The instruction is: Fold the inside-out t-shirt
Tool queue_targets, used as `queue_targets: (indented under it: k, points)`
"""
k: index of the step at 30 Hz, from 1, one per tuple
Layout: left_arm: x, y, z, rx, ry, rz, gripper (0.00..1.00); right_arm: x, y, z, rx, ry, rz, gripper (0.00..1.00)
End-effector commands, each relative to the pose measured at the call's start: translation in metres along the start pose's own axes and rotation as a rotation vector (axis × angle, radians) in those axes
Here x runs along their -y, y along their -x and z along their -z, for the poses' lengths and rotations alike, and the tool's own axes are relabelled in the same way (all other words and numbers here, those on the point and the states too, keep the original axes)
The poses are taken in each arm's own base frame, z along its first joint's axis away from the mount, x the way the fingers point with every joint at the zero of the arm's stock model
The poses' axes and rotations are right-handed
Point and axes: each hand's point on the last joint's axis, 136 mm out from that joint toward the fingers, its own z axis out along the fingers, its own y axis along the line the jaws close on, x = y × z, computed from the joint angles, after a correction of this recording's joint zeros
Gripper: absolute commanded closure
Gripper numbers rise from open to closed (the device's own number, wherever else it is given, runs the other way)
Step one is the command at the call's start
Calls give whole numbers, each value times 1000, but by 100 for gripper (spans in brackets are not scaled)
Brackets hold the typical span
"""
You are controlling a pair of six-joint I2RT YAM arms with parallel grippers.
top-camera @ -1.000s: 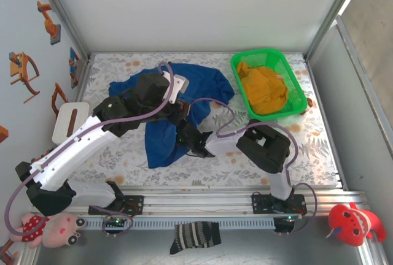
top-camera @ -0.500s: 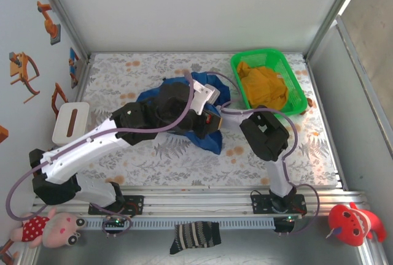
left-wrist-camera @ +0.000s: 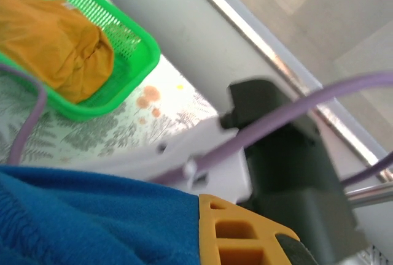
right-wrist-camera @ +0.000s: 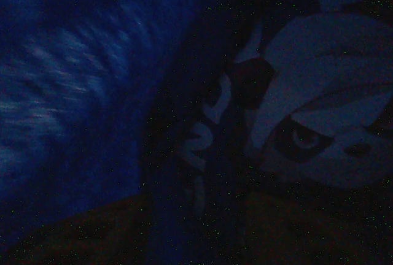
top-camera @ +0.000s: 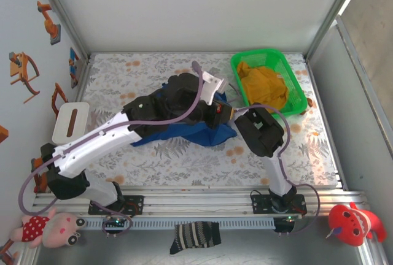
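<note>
The inside-out t-shirt [top-camera: 206,134] is being seen as a bunched blue heap on the table [top-camera: 184,164], just to the left of the green basket [top-camera: 255,52] and a little nearer to the arm bases than the basket. Most of the heap is being covered from above by the left arm, which is being stretched across it toward the basket. The left pincer [top-camera: 218,110] is being kept fully closed at the end of the heap that is nearest to the basket. In the left wrist view blue cloth is being pressed right against its orange finger [left-wrist-camera: 242,234], so the cloth is being gripped there. The right pincer [top-camera: 228,115] is being held in the middle of the heap. The right wrist view is being darkened by blue cloth lying over it, so it cannot be told whether anything is being held by this pincer. A mustard-yellow garment [top-camera: 264,87] is lying inside the basket.
</note>
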Motion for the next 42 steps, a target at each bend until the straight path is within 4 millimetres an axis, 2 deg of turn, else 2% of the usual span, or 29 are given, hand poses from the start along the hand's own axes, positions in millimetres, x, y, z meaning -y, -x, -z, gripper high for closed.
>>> queue_targets:
  k: [1,3,5,7,8,9,11,12,16,19,22,24,28,29,32,33,34,36,38,42]
  points:
    - [62,36,9,65,-190,-59,100,-8,6,-7,-3,0,-9,49]
    - [93,50,12,68,-261,-98,100,-5,9,-12,-3,-32,-15,44]
    - [116,58,13,66,-314,-120,100,-3,11,-15,-5,-63,-26,42]
    - [128,61,14,56,-337,-136,100,2,12,-18,-12,-110,-34,41]
    - [129,62,12,48,-336,-138,100,5,13,-18,-10,-126,-39,24]
    - [127,62,10,44,-326,-142,100,9,12,-18,-12,-151,-47,16]
    - [122,59,5,34,-303,-143,100,17,10,-16,-24,-205,-53,13]
    - [117,57,2,30,-290,-139,100,23,8,-14,-27,-235,-59,1]
    - [102,52,-3,30,-251,-116,100,49,-5,-3,-54,-359,-106,1]
    - [86,53,-3,52,-232,-77,100,75,-24,4,-104,-464,-155,1]
    - [69,52,-2,73,-209,-37,100,96,-43,5,-162,-548,-192,1]
    - [56,53,1,96,-186,-13,100,102,-52,1,-192,-560,-208,5]
    - [23,53,8,140,-121,44,100,104,-61,-9,-231,-544,-221,22]
    - [13,54,11,154,-100,61,100,103,-62,-12,-234,-526,-225,33]
    - [-23,58,30,209,-35,124,100,101,-59,-17,-231,-474,-236,75]
    - [-36,60,38,233,-13,145,100,99,-56,-19,-228,-446,-241,91]
    - [-50,60,46,253,18,163,100,98,-54,-19,-226,-424,-246,100]
    - [-83,63,66,303,91,201,100,89,-45,-22,-212,-337,-237,100]
    - [-124,58,89,351,193,249,100,72,-31,-20,-194,-237,-215,100]
    - [-213,36,134,448,413,395,100,36,1,-2,-156,-84,-169,100]
